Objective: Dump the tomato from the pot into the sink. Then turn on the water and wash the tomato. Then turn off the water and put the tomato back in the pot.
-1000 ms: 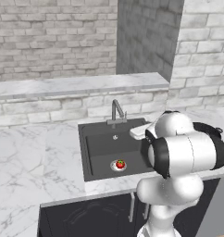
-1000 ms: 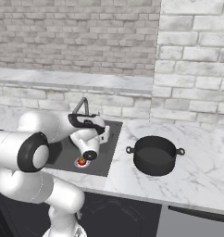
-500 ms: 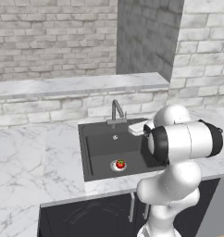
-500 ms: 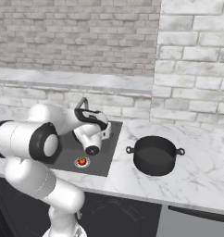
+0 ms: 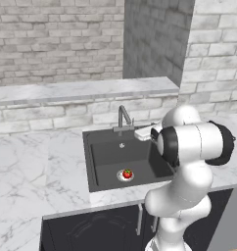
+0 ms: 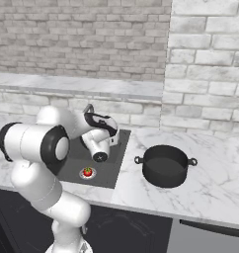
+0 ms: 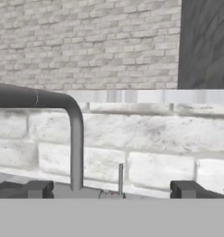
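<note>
The tomato [image 5: 127, 173] lies on the drain at the front of the sink [image 5: 110, 153], and it also shows as the tomato [image 6: 87, 172] in the right base view. On the counter to the right of the sink [image 6: 109, 167] the black pot [image 6: 166, 166] stands upright. My gripper [image 5: 139, 132] hovers above the sink's back right part, level with the faucet [image 5: 123, 117] and pointing at it. In the hand view my gripper [image 7: 112, 190] is open, its fingertips [image 7: 38, 189] wide apart, with the faucet's spout [image 7: 76, 139] and thin lever [image 7: 121, 178] just ahead, untouched.
A brick wall with a grey ledge [image 5: 81, 89] runs behind the sink. Marble counter [image 5: 37, 166] stretches to the left, and more counter [image 6: 210, 192] lies around the pot. My bulky white arm [image 5: 194, 144] hangs over the counter's front right edge.
My arm's elbow has swung round and the hand has edged toward the faucet. The tomato and the pot have not moved. The gripper stays open.
</note>
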You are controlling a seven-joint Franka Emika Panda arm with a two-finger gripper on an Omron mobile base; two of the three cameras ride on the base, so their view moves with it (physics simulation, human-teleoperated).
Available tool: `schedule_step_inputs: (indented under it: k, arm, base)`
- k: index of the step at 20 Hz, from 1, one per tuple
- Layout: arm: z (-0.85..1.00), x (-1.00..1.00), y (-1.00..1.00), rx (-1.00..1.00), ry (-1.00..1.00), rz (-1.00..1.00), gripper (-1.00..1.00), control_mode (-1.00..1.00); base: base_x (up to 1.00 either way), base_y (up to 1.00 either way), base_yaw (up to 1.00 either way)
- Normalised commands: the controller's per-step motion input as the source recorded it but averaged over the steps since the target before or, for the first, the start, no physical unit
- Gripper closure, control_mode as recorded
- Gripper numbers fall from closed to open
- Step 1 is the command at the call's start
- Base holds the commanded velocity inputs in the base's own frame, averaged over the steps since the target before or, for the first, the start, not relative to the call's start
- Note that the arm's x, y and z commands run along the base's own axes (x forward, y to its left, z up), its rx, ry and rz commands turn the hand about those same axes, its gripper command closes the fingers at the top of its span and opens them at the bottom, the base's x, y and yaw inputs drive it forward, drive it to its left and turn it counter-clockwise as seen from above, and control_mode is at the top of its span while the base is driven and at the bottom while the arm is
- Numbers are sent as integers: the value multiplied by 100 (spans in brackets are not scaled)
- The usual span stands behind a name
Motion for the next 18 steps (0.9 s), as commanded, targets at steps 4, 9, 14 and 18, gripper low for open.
schedule_step_inputs:
  k: [4, 9, 14, 18]
  arm:
    - [0, 34, 0, 0, 0, 0, -100, -100]
    - [0, 41, 0, 0, 0, 0, -100, -100]
    - [-6, 33, 3, 0, -2, 0, -100, -100]
    - [-23, 23, 1, 0, -4, 0, -100, -100]
  base:
    - [0, 0, 0]
    - [0, 0, 0]
    - [0, 0, 0]
    - [0, 0, 0]
